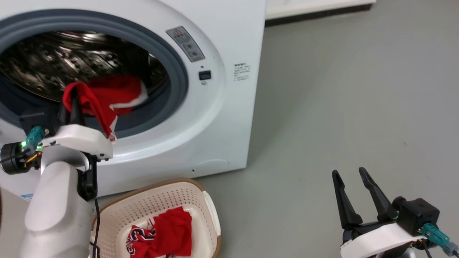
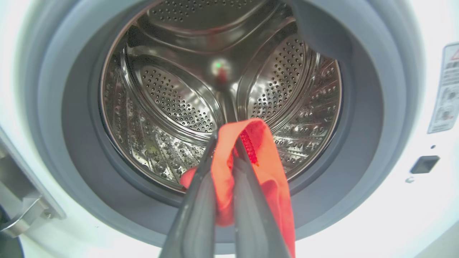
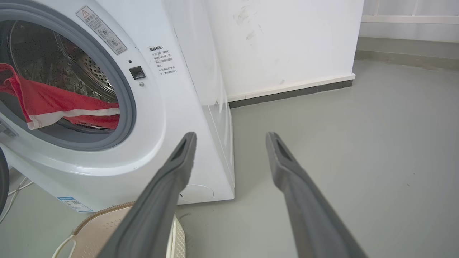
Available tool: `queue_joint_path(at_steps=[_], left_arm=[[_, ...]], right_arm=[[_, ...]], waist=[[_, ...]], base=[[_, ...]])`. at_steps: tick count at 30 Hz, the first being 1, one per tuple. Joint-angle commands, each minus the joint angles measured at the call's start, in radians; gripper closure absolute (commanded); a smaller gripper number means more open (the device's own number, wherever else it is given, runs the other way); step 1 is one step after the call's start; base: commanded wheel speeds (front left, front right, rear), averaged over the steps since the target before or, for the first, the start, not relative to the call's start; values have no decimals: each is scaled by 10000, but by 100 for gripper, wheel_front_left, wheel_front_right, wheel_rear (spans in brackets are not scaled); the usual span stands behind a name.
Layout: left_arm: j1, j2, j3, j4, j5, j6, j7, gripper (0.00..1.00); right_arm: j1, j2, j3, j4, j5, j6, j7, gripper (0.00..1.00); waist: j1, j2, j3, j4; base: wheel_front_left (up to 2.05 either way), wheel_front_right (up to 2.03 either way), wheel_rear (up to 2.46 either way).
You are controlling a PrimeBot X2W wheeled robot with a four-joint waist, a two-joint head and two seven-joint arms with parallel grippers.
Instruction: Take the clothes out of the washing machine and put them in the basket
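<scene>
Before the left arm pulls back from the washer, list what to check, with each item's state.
1. Left gripper shut on the red garment: ok.
2. Garment free of the washing machine: not ok, its far end lies inside the porthole.
3. Basket on the floor in front of the machine: ok.
4. Room in the basket: ok, one red jersey lies in it.
5. Right gripper open, off to the side: ok.
6. Other clothes in the drum: none in sight.

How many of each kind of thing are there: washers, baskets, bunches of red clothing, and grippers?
White front-loading washing machine: 1
Cream perforated plastic basket: 1
Red fabric clothes: 2 bunches, one in the left gripper, one in the basket
Dark-fingered grippers: 2, left and right gripper
Total: 6
</scene>
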Motion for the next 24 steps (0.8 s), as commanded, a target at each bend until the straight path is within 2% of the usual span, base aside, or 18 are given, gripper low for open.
queue_joint_path(at_steps=[1, 3, 12, 16, 17, 18, 24], left_arm=[[359, -51, 99, -461, 106, -71, -45, 100], [719, -135, 123, -1031, 192, -167, -45, 100], [2295, -648, -277, -3751, 522, 22, 38, 100], [3111, -724, -485, -5246, 618, 194, 424, 100], [3111, -724, -485, -5246, 618, 194, 424, 100], [3558, -754, -599, -6002, 675, 299, 683, 100], [4811, -888, -780, -7150, 618, 528, 1287, 100]], right_arm=[[173, 3, -88, -155, -84, -3, 70, 0], [314, 3, -144, -273, -124, -3, 168, 0], [771, 1, -293, -684, -136, -3, 409, 0], [921, 3, -281, -739, -114, -3, 453, 0], [921, 3, -281, -739, -114, -3, 453, 0], [970, 5, -263, -772, -123, -3, 478, 0], [1036, 3, -254, -879, -180, -3, 532, 0]], waist=[[3, -1, -537, 406], [3, -1, -715, 533], [3, -1, -1162, 1097], [3, -1, -1279, 1294], [3, -1, -1279, 1294], [3, -1, -1284, 1378], [3, -1, -1172, 1535]], base=[[0, 0, 0], [0, 0, 0], [0, 0, 0], [0, 0, 0], [0, 0, 0], [0, 0, 0], [0, 0, 0]])
